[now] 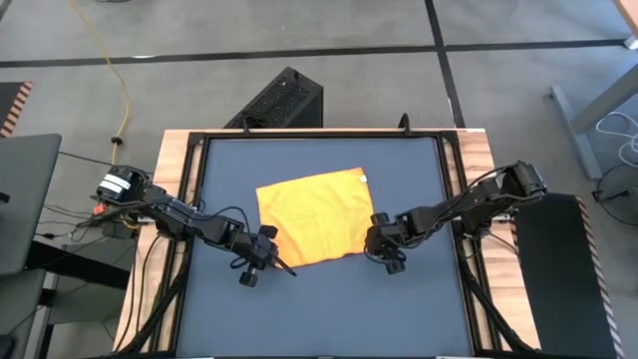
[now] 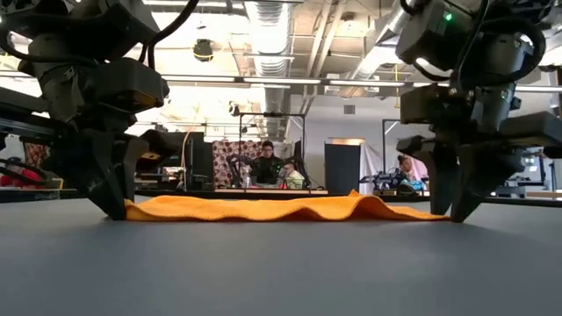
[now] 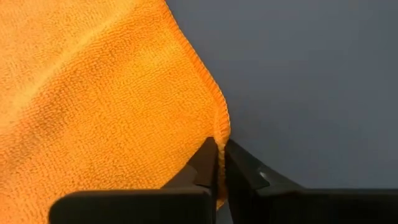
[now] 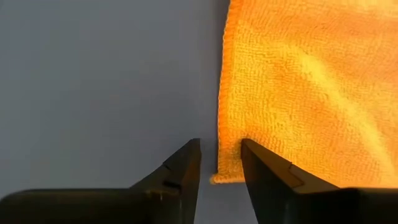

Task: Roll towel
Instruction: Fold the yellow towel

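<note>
1. The table (image 1: 324, 319), a dark grey mat in a black frame on a wooden base, is carrying everything; no container is standing on it.
2. The towel (image 1: 317, 219), a bright yellow-orange cloth, is lying spread as a flat, slightly skewed square at the middle of the mat, its surface rippling gently in the low view (image 2: 281, 209).
3. The left gripper (image 1: 271, 251) is resting at the towel's near left corner, its fingers (image 3: 202, 171) pressed together and pinching the hemmed edge (image 3: 219, 124).
4. The right gripper (image 1: 380, 246) is standing at the towel's near right corner, its fingers (image 4: 180, 171) spread, straddling the corner (image 4: 227, 174) without clamping it.
</note>
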Controlling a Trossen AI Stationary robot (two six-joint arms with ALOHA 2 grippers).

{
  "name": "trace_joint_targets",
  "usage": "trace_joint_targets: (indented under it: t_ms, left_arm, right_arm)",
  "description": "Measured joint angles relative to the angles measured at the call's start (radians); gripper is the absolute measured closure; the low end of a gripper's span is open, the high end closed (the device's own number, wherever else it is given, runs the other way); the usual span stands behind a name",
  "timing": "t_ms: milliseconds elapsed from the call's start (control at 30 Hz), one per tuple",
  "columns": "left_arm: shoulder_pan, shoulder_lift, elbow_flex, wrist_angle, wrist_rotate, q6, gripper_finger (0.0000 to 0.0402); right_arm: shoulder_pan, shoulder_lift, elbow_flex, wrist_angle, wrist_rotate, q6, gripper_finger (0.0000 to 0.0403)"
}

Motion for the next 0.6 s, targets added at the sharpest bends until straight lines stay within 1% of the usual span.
trace_joint_targets:
  t_ms: [67,133,267,300,333,400,533,600]
  left_arm:
    - [0.0,0.0,0.0,-0.003,0.003,0.0,0.0397]
    - [0.0,-0.001,0.0,-0.007,0.003,-0.005,0.04]
    - [-0.002,-0.028,-0.001,-0.051,-0.007,-0.066,0.0401]
    - [-0.002,-0.039,-0.001,-0.064,-0.015,-0.082,0.0401]
    - [-0.002,-0.052,-0.001,-0.078,-0.021,-0.093,0.0401]
    - [-0.002,-0.088,-0.003,-0.104,-0.044,-0.107,0.0401]
    - [0.002,-0.183,-0.004,-0.139,-0.118,-0.131,0.0401]
    - [0.008,-0.232,-0.004,-0.152,-0.133,-0.149,0.0401]
  right_arm:
    - [-0.003,0.038,-0.001,0.015,-0.003,0.011,0.0271]
    - [-0.003,0.061,0.002,0.017,0.0,0.043,0.0294]
    - [-0.003,0.056,0.007,0.018,0.003,0.083,0.0371]
    - [-0.003,0.042,0.007,0.02,0.002,0.083,0.0384]
    - [-0.003,0.025,0.007,0.017,0.0,0.084,0.0389]
    - [-0.013,-0.018,0.011,0.005,0.003,0.083,0.0384]
    - [-0.037,-0.113,0.051,-0.054,-0.025,0.087,0.0385]
    - [-0.059,-0.155,0.08,-0.082,-0.08,0.091,0.0391]
